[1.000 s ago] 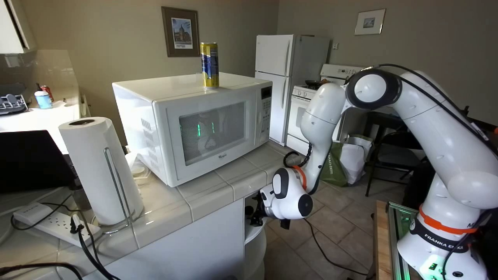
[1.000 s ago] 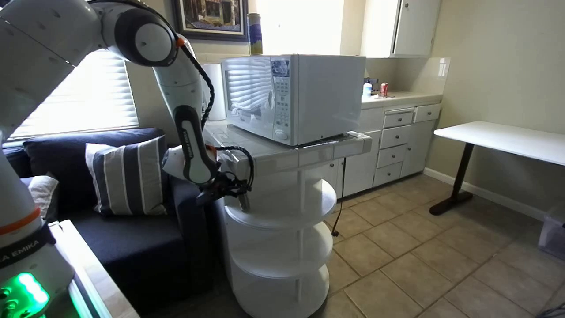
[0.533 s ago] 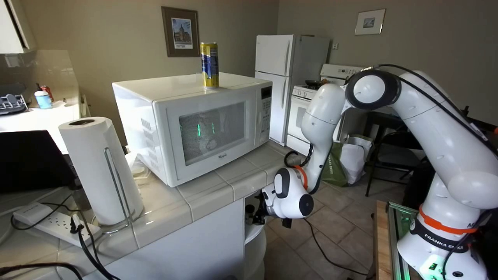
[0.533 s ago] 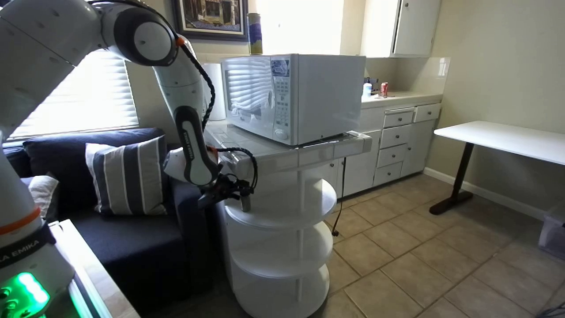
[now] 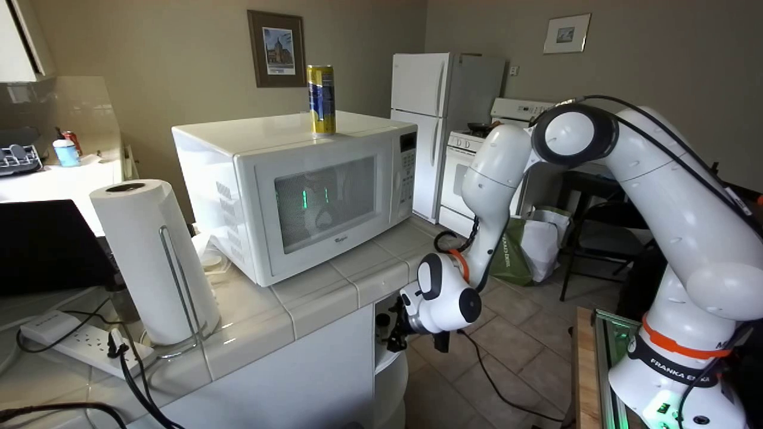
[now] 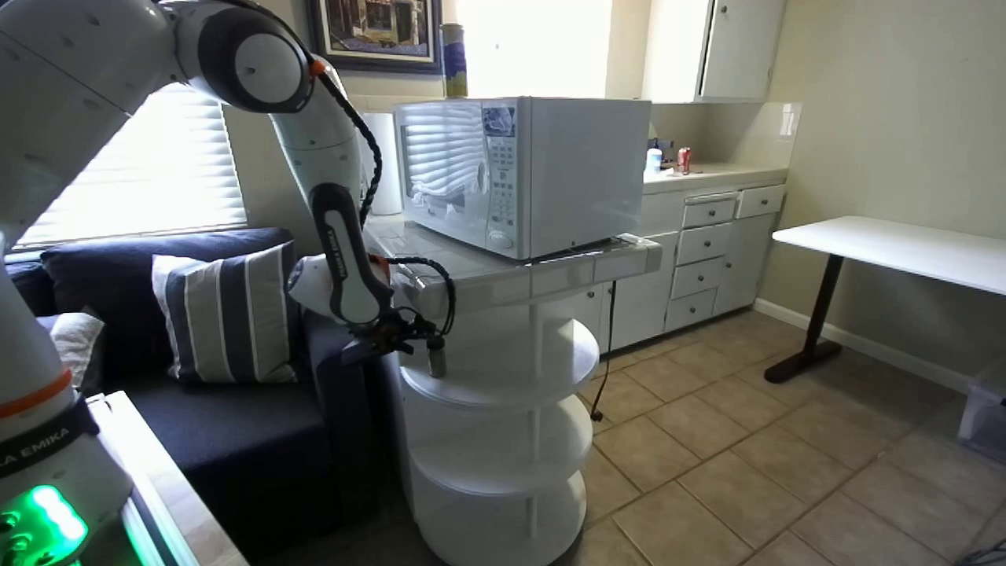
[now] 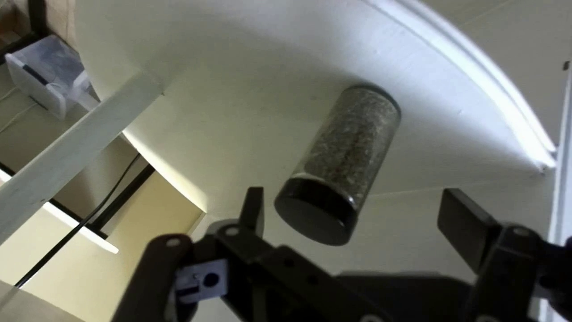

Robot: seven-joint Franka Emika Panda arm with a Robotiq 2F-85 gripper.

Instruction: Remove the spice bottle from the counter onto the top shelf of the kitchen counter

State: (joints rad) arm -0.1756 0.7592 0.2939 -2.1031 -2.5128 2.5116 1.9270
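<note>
The spice bottle (image 7: 353, 138), clear with a black cap and speckled grey-brown contents, stands upright on the white rounded top shelf (image 7: 214, 103) under the counter. It also shows in an exterior view (image 6: 437, 362), near the shelf's left side, and its dark cap shows in an exterior view (image 5: 382, 322). My gripper (image 7: 357, 214) is open, with its fingers spread apart and the bottle's cap beyond and between them, nearer the left finger. Neither finger touches the bottle. In an exterior view the gripper (image 6: 409, 338) is just left of the bottle.
The tiled counter edge (image 6: 479, 291) overhangs the shelf. A white microwave (image 5: 310, 190) with a yellow-blue can (image 5: 322, 101) stands on the counter, beside a paper towel roll (image 5: 155, 262). A vertical post (image 7: 89, 143) stands on the shelf. Two lower shelves (image 6: 503, 464) lie below.
My gripper moved slightly inward, then drew back away from the bottle toward the robot base. The bottle, partly covered by the fingers before, now stands clear of them on the shelf.
</note>
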